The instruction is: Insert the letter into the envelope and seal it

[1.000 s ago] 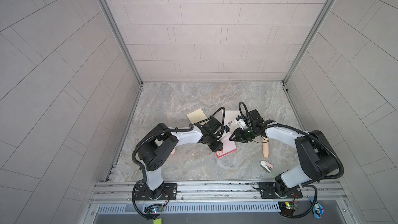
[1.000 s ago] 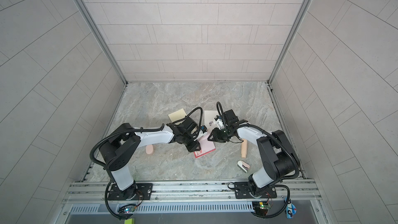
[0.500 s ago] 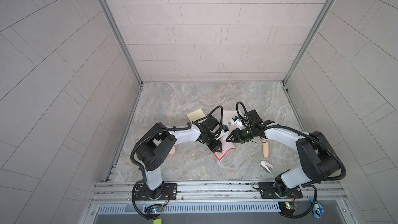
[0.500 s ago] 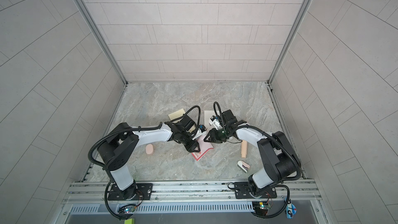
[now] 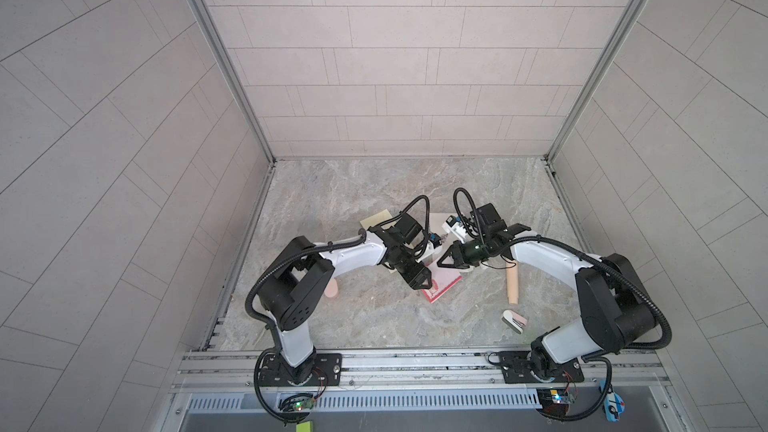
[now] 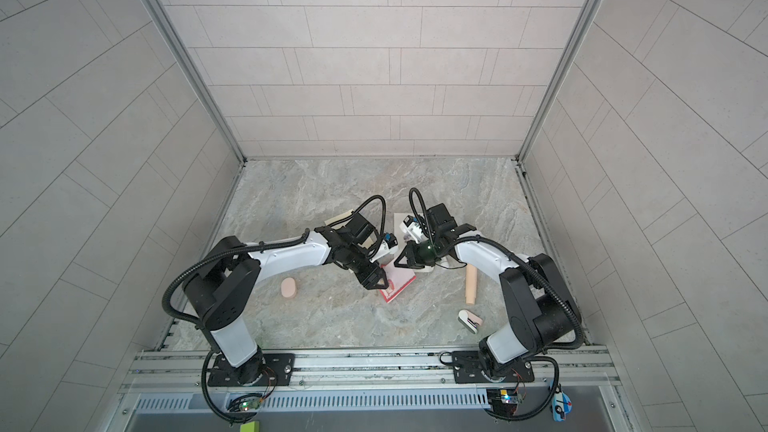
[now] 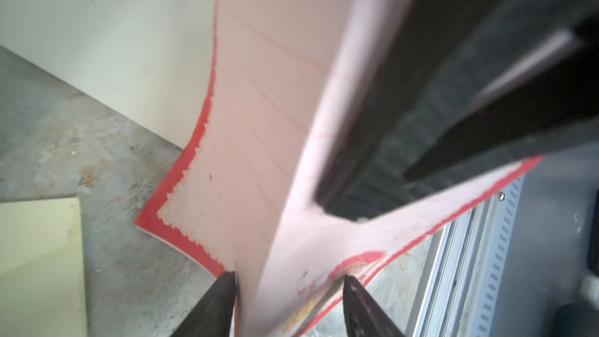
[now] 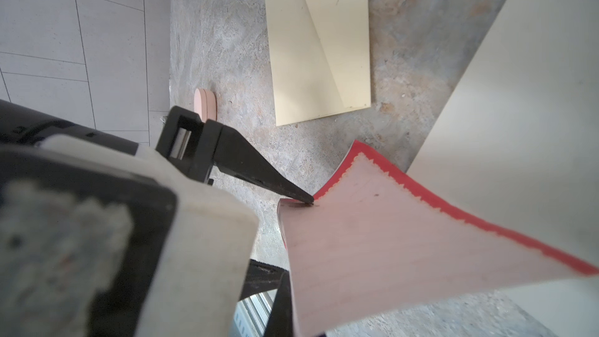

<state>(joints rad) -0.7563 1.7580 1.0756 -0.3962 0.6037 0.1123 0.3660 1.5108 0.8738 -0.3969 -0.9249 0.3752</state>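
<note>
The right tool point(image 5: 439, 263) is pinched on the red-edged pink sheet point(image 7: 259, 124) — so a fold is held off the table point(image 5: 374, 317) — with the left tool point(image 7: 287, 286) spread astride its corner.

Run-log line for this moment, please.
left gripper: open, straddling pink lined sheet | right gripper: shut on it, sheet curled upward

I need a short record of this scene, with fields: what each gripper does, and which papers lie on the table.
Left gripper: open, fingertips either side of the pink ruled sheet
Right gripper: shut on that sheet's edge
Pink ruled sheet: bent, partly raised
Off-white sheet: flat on the table
Pale yellow paper: flat, untouched
</note>
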